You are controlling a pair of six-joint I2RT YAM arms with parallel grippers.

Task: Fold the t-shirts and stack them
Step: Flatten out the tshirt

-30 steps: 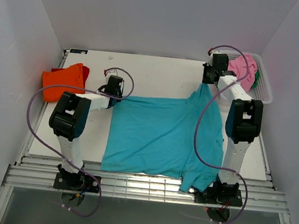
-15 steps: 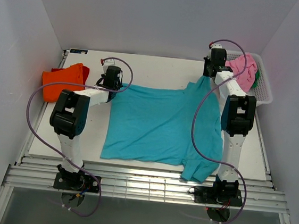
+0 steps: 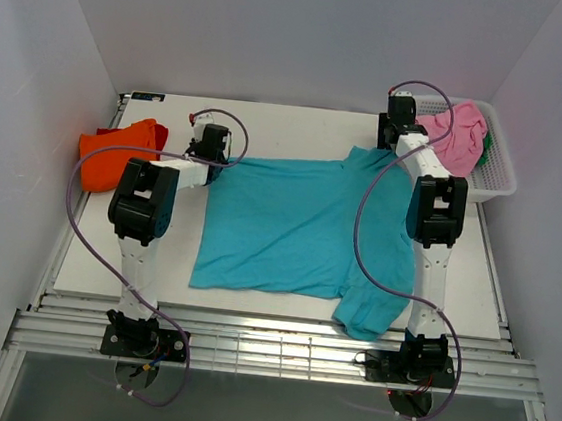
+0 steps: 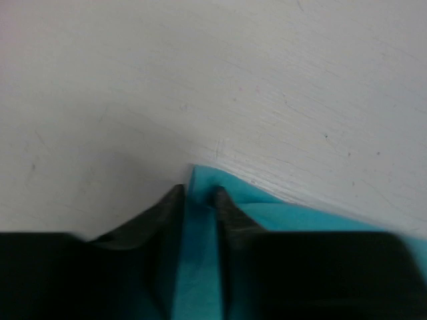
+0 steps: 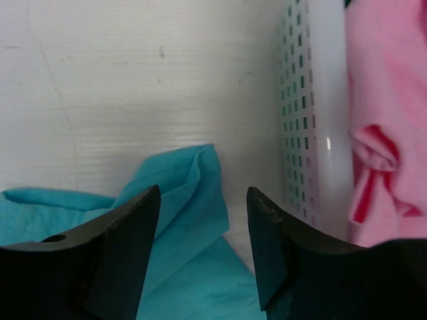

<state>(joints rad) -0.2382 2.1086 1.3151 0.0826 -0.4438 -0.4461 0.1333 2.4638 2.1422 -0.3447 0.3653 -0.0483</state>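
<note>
A teal t-shirt [image 3: 300, 223] lies spread flat across the middle of the table. My left gripper [image 3: 212, 151] is low at its far left corner. In the left wrist view the left gripper [image 4: 198, 193] is slightly open, and a strip of the teal t-shirt [image 4: 300, 217] lies in the gap. My right gripper [image 3: 389, 139] is at the far right corner. The right gripper [image 5: 203, 200] stands wide open over a loose fold of the teal t-shirt [image 5: 180, 180]. An orange t-shirt [image 3: 116, 153] lies folded at the left. A pink t-shirt [image 3: 455, 133] sits in the basket.
The white lattice basket [image 3: 496, 178] stands at the back right. Its wall [image 5: 300, 120] is close beside my right fingers, with the pink cloth [image 5: 387, 100] lying behind it. A bit of green cloth [image 3: 484, 143] shows inside. The teal sleeve [image 3: 365, 315] droops over the table's near edge.
Both arms have carried the shirt's far edge toward the back of the table, drawing it flat. Both grippers were shut on the cloth and have now opened.
</note>
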